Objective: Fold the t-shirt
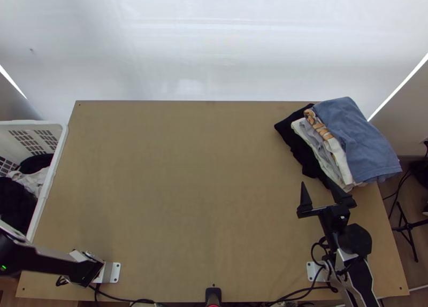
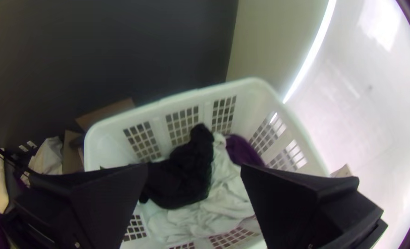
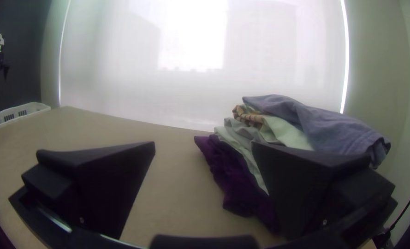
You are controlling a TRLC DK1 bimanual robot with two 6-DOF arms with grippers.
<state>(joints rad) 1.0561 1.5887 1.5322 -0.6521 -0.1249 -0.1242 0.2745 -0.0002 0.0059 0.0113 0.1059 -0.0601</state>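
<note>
The left gripper (image 2: pixel 194 166) hangs open over the clothes (image 2: pixel 181 177) basket (image 2: pixel 255 84)

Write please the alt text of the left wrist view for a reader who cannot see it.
A white laundry basket holds bunched black cloth, crumpled white cloth and another dark cloth. The left end effector, open and empty, points toward them; behind is a dark wall.

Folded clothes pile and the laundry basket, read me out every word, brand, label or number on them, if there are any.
Pile of folded clothes: no text that I can read.
Orange-brown pattern in the pile: too small to tell whether it holds lettering.
White basket: none that I can read.
White cloth inside it: none readable.
</note>
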